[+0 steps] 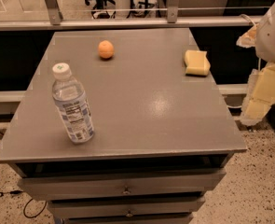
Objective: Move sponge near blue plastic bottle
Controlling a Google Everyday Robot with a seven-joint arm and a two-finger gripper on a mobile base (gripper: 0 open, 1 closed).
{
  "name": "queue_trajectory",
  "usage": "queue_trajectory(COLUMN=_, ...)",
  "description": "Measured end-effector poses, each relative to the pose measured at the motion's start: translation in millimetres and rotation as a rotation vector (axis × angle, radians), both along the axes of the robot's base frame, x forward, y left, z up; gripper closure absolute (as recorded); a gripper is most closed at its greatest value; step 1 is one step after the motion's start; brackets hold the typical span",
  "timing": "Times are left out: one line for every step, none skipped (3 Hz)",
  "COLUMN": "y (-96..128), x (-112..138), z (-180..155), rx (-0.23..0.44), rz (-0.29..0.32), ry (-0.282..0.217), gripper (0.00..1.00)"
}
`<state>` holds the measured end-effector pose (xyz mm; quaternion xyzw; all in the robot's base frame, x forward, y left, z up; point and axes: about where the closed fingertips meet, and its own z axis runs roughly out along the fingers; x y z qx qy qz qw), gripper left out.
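The pale yellow sponge [196, 62] lies flat near the right edge of the grey cabinet top [146, 106], towards the back. The blue plastic bottle [72, 104] stands upright at the front left, with a white cap and a blue-and-white label. The two are far apart, on opposite sides of the top. My gripper [257, 104] hangs off the right side of the cabinet, beyond its edge, to the right of the sponge and nearer the front. It touches nothing on the top and holds nothing I can see.
A small round orange fruit [106, 49] sits at the back, left of centre. The cabinet has drawers [126, 189] in its front. A metal railing [127, 22] runs behind it. Speckled floor lies to the right.
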<state>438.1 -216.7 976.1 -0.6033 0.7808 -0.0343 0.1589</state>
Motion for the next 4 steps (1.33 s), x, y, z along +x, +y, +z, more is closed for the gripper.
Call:
queue_trajectory(y=0, x=0, z=0, rx=0.000, rz=0.000, ry=0.000, gripper=0.00)
queue_trajectory(y=-3, x=13, z=-2, rx=0.026, rz=-0.003, ry=-0.020, gripper=0.00)
queue_trajectory(y=-17, x=71, z=-15, rx=0.122, rz=-0.008, ry=-0.089, gripper=0.00)
queue_trajectory(y=-19, x=120, z=-26, rx=0.256, rz=-0.029, ry=-0.131, gripper=0.00)
